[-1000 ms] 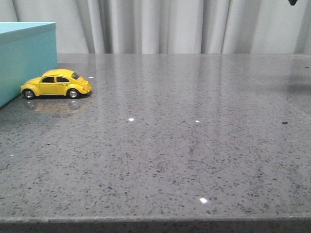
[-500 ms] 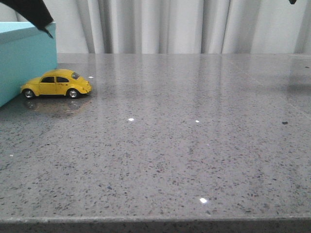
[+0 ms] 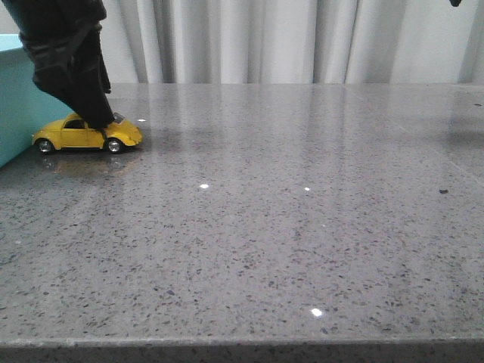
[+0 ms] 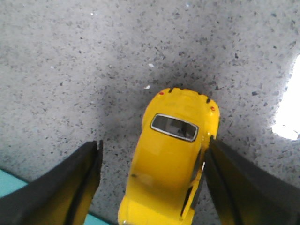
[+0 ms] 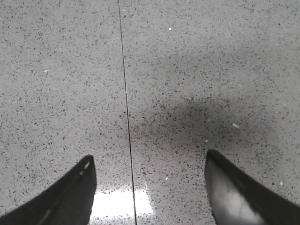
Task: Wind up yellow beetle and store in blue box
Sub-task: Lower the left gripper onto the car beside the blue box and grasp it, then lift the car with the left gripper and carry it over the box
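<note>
So, yellow beetle (image 3: 87, 134) sits on all four wheels on the grey speckled table (image 3: 287, 227), far left side, just beside the blue box (image 3: 17, 113), nose toward the box. Left gripper (image 4: 152, 187) is down over the car, fingers spread wide and straddling the body across its width. One finger (image 4: 234, 183) looks to be touching or nearly touching the car's side; the other finger (image 4: 70, 187) has a clear gap of bare table between it and the car. Nothing held yet. From the front the dark arm covers the car's roof and rear window area, so contact there can't be read.

Handling guess: small, rigid, probably light toy, hard glossy shell. The rounded, shiny body could slip out of a pinch taken high on the roof curve. Better to close on the flat door sides, low and mid-length between the wheels. It rolls freely, so an off-centre squeeze may shove it along or twist it toward the box. Winding likely means pressing down and dragging it backward, so the grip needs to be firm, not crushing.

Right gripper (image 5: 150, 187) hangs over bare table, fingers apart, empty, well away from the car.
</note>
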`<action>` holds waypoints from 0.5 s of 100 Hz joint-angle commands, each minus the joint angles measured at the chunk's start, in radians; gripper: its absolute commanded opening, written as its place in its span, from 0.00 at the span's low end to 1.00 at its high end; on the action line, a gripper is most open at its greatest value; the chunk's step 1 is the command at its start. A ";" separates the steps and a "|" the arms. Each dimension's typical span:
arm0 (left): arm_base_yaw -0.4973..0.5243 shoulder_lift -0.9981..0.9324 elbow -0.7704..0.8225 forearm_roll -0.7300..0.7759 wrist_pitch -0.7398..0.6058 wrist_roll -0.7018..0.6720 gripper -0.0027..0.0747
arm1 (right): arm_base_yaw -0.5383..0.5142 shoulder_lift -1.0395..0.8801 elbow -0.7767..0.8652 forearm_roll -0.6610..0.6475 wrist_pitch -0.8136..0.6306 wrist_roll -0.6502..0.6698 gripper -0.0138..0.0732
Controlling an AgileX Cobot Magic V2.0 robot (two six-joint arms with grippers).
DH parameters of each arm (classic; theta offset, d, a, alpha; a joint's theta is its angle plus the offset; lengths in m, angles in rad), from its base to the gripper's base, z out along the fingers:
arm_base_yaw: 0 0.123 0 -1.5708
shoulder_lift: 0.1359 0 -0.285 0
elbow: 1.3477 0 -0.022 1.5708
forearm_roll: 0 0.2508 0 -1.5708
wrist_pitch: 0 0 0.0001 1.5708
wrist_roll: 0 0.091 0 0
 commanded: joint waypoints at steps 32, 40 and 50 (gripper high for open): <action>-0.007 -0.010 -0.033 -0.011 -0.019 -0.004 0.53 | 0.001 -0.047 -0.029 -0.011 -0.043 -0.013 0.73; -0.007 -0.010 -0.033 -0.011 -0.017 -0.004 0.47 | 0.001 -0.047 -0.029 -0.011 -0.043 -0.013 0.73; -0.007 -0.010 -0.033 -0.011 -0.014 -0.004 0.35 | 0.001 -0.047 -0.029 -0.011 -0.042 -0.013 0.73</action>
